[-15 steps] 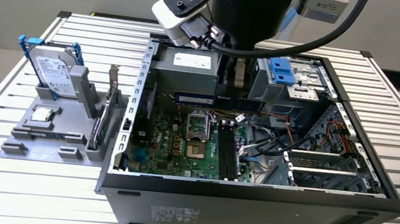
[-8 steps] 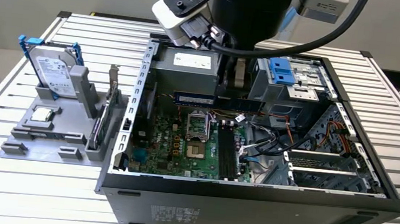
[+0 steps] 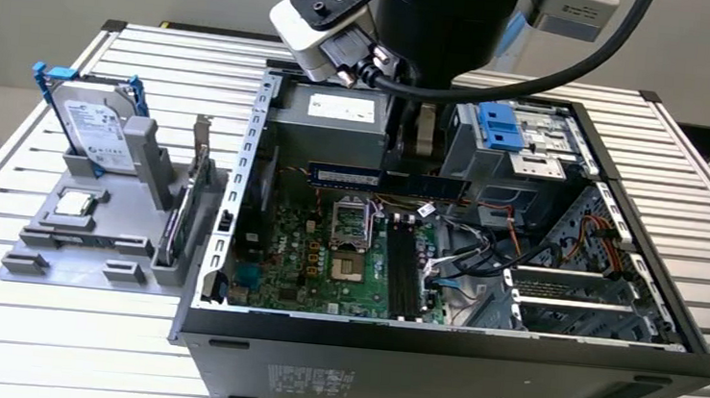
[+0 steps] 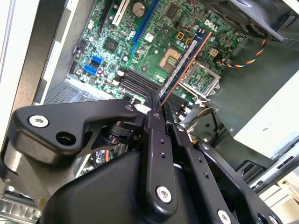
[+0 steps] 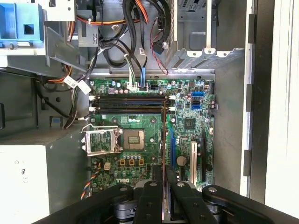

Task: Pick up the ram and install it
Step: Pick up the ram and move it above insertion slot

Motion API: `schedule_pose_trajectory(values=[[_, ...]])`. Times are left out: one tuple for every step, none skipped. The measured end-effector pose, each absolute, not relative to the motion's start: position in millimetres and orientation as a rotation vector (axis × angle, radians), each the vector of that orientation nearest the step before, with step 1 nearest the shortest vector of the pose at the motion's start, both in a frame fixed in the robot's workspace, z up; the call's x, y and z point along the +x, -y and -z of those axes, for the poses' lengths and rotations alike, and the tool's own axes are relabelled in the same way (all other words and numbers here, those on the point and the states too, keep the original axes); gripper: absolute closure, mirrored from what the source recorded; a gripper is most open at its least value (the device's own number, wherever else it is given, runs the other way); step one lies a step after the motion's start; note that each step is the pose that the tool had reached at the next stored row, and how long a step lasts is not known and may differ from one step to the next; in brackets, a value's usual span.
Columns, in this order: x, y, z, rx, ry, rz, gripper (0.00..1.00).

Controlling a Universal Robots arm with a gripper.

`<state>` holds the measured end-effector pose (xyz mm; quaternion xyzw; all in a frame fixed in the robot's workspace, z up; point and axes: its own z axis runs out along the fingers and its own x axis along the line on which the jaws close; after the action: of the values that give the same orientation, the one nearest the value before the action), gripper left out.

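The ram (image 3: pixel 383 179) is a long dark stick with a pale label. It hangs level inside the open computer case (image 3: pixel 444 361), above the motherboard (image 3: pixel 324 254). My gripper (image 3: pixel 419 152) comes down from above and is shut on the ram's middle. In the second wrist view the ram (image 4: pixel 187 58) sticks out past the black fingers (image 4: pixel 156 121). In the first wrist view the ram (image 5: pixel 163 140) shows edge-on between the fingers (image 5: pixel 152 191). It stands crosswise above the dark memory slots (image 5: pixel 131 103), which also appear on the board in the exterior view (image 3: pixel 403 271).
A grey holder (image 3: pixel 94 244) on the exterior view's left carries a hard drive (image 3: pixel 91 132), a small square chip (image 3: pixel 76 202) and an upright card (image 3: pixel 180 213). Inside the case are the power supply (image 3: pixel 336 120), a blue drive bracket (image 3: pixel 503 125) and loose cables (image 3: pixel 479 253).
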<state>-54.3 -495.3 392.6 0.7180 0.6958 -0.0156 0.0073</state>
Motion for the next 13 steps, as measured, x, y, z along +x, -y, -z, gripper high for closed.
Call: schedule_pose_trajectory(values=[[-54.4,495.3,-392.5,2.245,-2.176,0.049,1.00],[-54.3,495.3,-392.6,2.245,-2.176,0.049,1.00],[-54.4,495.3,-392.5,2.245,-2.176,0.049,1.00],[-54.4,495.3,-392.5,2.246,-2.176,0.049,1.00],[-54.4,495.3,-392.5,2.246,-2.176,0.049,1.00],[-54.3,495.3,-392.5,2.246,-2.176,0.049,1.00],[-54.4,495.3,-392.6,2.244,-2.177,0.049,1.00],[-54.3,495.3,-392.5,2.238,-2.183,0.049,1.00],[-54.3,495.4,-392.6,2.229,-2.192,0.049,1.00],[-54.4,495.4,-392.5,2.218,-2.203,0.049,1.00],[-54.3,495.4,-392.5,2.206,-2.215,0.048,1.00],[-54.3,495.4,-392.5,2.192,-2.228,0.048,1.00],[-54.3,495.3,-392.5,2.180,-2.240,0.048,1.00]])
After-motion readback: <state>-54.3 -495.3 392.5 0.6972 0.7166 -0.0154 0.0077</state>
